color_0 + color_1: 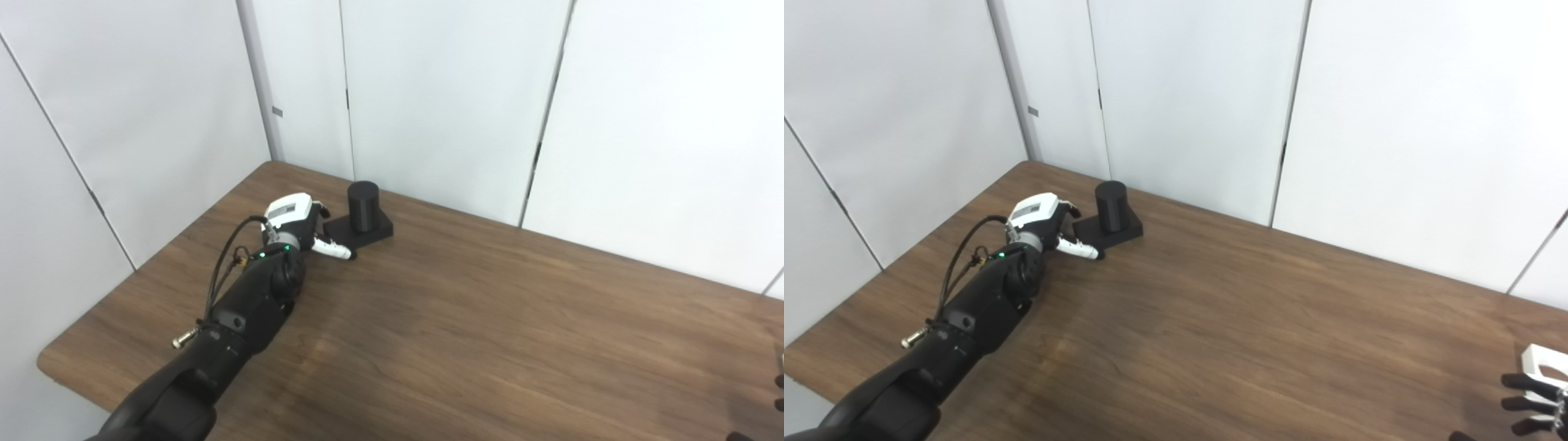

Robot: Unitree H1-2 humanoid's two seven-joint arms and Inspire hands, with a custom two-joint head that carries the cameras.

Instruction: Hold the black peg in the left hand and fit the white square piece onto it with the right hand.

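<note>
**Technician:** Which surface is carrying the work, and where are the parts lying?

**Operator:** The wooden table [1249, 318] is carrying everything. The black peg [1110, 205], an upright cylinder on a flat square base, is standing toward 10 o'clock, near the far edge by the wall panels. The white square piece [1543, 362] is lying at 4 o'clock, partly cut off by the frame, well apart from the peg.

**Technician:** What is the left hand doing?

**Operator:** The left hand [1046, 228] is sitting just beside the base, at the peg's 8 o'clock. One pale finger is extending along the near edge of the base. The fingers are spread and are gripping nothing; whether that finger is touching the base cannot be determined.

**Technician:** And the right hand?

**Operator:** The right hand [1534, 404] is showing only dark fingertips at the 4 o'clock corner, close to the white piece. Whether it is gripping the piece cannot be determined.

**Technician:** How should the current step be performed?

**Operator:** In my judgement, the left hand is approaching its grasp. It should close on the base or low on the cylinder, leaving the upper cylinder free for the piece and keeping the axis vertical.
</note>
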